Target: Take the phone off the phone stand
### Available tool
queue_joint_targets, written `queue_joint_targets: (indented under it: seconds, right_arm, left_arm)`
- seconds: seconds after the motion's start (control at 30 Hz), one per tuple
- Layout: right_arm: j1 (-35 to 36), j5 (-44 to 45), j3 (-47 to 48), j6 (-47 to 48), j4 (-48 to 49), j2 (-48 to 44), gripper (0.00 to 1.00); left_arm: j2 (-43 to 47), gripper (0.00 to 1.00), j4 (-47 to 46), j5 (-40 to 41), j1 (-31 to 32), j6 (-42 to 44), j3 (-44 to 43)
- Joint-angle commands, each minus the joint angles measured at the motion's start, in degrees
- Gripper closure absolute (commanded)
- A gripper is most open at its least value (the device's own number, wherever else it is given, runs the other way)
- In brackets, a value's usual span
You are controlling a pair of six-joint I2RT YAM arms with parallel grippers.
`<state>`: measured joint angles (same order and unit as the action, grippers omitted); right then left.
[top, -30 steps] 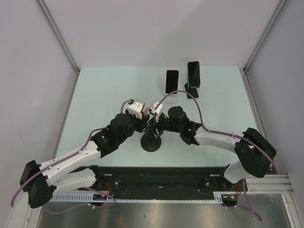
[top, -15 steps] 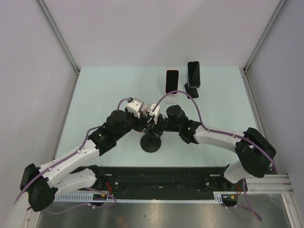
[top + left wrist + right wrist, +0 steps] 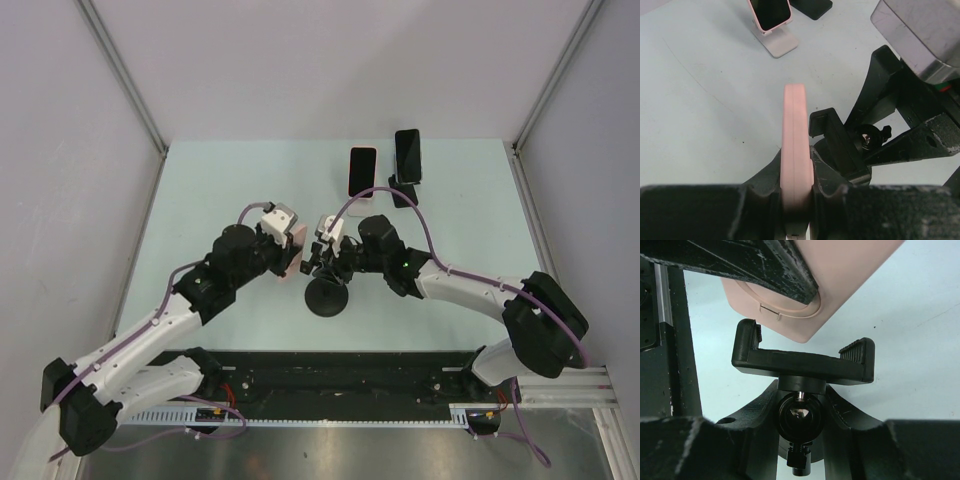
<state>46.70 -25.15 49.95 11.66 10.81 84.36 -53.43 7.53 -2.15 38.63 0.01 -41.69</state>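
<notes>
Phone sits clear of the phone stand, pinched edge-on in the left claw, just beside the cradle. Right claw is clamped on the stand's ball joint, above the desk.

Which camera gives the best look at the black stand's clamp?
The right wrist view: the clamp faces the camera, both end hooks visible, with the pink phone above it. The left wrist view shows it edge-on beside the phone. In the top view it is small and blends with the black right gripper, just above the stand's round base.
</notes>
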Motion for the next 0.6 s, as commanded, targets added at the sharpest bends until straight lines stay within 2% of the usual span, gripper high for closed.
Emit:
queue_joint_targets:
  seconds: [0.0,0.2,0.4,0.57]
  right_arm:
    - [-0.4,2.5,0.9,0.6,-2.4,-1.3,1.0]
    - [-0.4,5.5,1.0,-0.1,1.1,-0.3,1.0]
    - [-0.6,9.7,1.0,0.5,7.5,1.2,1.0]
    - [-0.5,14.5,1.5,1.7,13.4,3.8,1.0]
  left_arm:
    - [3.6,1.0,-2.9,-1.7,-0.1,1.6,-3.0]
    - [9.6,1.0,-2.9,0.2,-0.1,0.3,-1.7]
    - [16.6,1.0,-2.5,10.7,-0.1,-4.3,-0.3]
    - [20.1,1.0,-2.1,16.8,-0.1,-13.1,0.4]
